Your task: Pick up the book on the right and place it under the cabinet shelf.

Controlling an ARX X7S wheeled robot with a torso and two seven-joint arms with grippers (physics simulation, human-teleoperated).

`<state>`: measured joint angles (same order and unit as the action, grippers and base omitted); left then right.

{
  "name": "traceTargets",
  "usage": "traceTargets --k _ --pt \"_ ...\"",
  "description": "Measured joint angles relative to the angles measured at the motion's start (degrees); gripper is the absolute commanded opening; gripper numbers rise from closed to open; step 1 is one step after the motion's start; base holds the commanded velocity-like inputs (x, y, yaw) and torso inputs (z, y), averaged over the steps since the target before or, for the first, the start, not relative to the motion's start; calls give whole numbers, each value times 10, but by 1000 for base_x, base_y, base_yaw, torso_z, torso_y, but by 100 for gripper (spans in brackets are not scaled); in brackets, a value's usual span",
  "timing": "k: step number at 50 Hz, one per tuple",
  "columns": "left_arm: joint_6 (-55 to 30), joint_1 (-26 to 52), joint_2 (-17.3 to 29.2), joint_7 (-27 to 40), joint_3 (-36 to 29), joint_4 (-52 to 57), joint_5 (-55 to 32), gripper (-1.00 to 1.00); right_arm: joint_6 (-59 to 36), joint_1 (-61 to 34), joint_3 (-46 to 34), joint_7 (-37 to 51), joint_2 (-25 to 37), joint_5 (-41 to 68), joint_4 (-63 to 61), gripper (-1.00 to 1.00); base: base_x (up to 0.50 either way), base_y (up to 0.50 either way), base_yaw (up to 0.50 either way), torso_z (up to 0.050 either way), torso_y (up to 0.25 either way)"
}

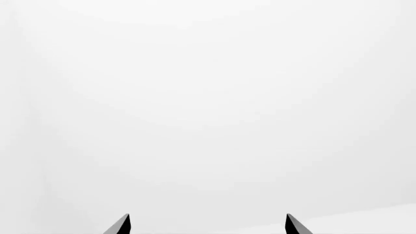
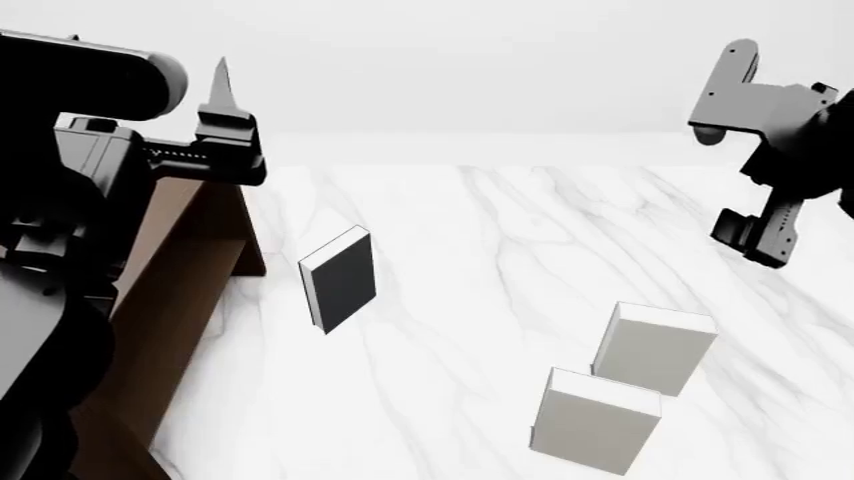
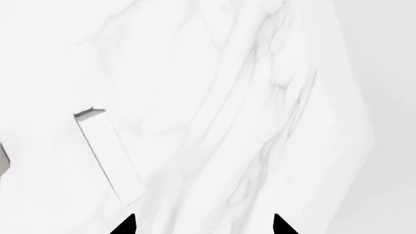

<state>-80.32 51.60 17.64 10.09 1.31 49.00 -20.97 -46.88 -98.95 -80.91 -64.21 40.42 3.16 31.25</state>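
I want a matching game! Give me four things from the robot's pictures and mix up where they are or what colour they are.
Things:
1. dark book
2. cabinet
3. right gripper
4. two white books

Clues:
A. brown, at the table's left edge
B. standing close together, near right
C. up in the air, holding nothing
D. standing alone beside the cabinet

Pairs: 1-D, 2-A, 3-C, 4-B

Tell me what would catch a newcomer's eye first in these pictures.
The upright dark grey book with white pages stands out on the white marble table, near the tall dark brown wooden cabinet at the left. Two pale grey books stand at the near right, below the raised, open right gripper.
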Motion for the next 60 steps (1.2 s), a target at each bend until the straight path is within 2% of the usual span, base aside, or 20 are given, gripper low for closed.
traceTargets --k 16,40,60 --pt "9 -24 8 0 13 10 -5 100 31 31 -19 6 -13 -6 33 100 0 0 0 0 0" --pt "4 -36 12 7 20 21 -14 100 81 72 8 36 -35 21 66 100 0 0 0 0 0" --pt "-4 -36 15 11 26 29 -24 100 78 113 22 57 -26 42 47 100 0 0 0 0 0"
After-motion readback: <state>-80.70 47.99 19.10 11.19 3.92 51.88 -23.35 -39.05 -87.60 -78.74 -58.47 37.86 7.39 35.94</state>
